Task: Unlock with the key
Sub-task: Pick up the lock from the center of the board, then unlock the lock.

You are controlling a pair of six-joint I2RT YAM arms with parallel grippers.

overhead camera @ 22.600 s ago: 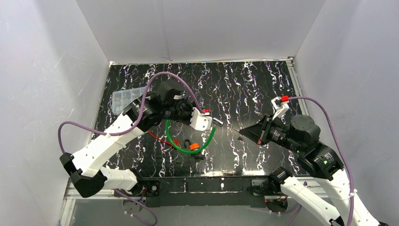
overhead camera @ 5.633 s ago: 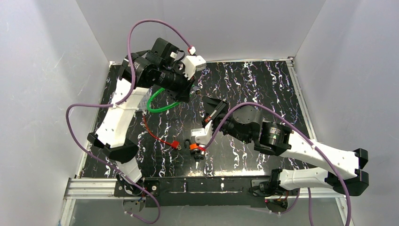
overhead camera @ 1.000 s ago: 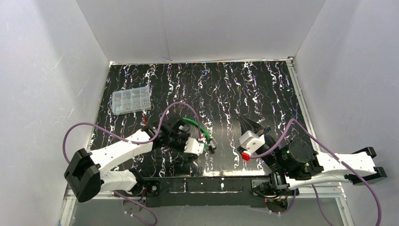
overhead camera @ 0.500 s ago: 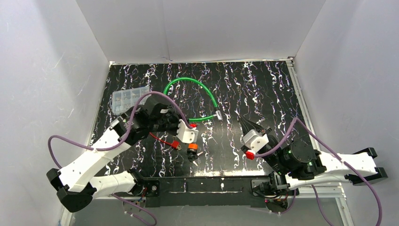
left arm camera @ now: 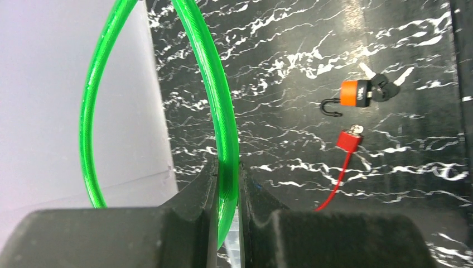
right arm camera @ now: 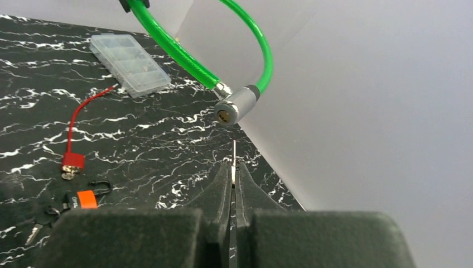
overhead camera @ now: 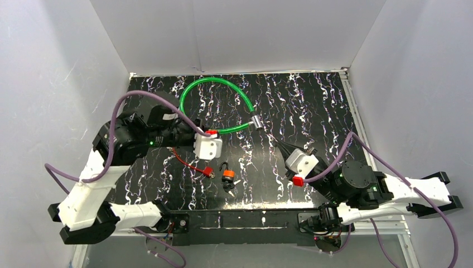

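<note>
My left gripper (overhead camera: 217,133) is shut on the green cable lock (overhead camera: 215,84), and its fingers (left arm camera: 203,190) pinch the cable (left arm camera: 227,178). The loop arches toward the back wall, off the table. The lock's silver cylinder (overhead camera: 256,121) hangs at the loop's right end, its keyhole end (right arm camera: 234,106) facing my right gripper. My right gripper (right arm camera: 233,164) is shut on the key (right arm camera: 233,151), a thin metal blade sticking out past the fingertips, a little below and short of the cylinder. In the top view that gripper (overhead camera: 278,145) sits right of the cylinder.
An orange padlock (overhead camera: 227,174) with a bunch of keys (overhead camera: 231,185) lies near the table's front edge, and a red cable lock (overhead camera: 207,172) lies beside it. A clear plastic box (right arm camera: 129,66) sits at the back left. White walls enclose the table on three sides.
My left arm has risen and swung back from low near the front edge, carrying the green cable loop up toward the back wall. The right gripper has barely moved.
</note>
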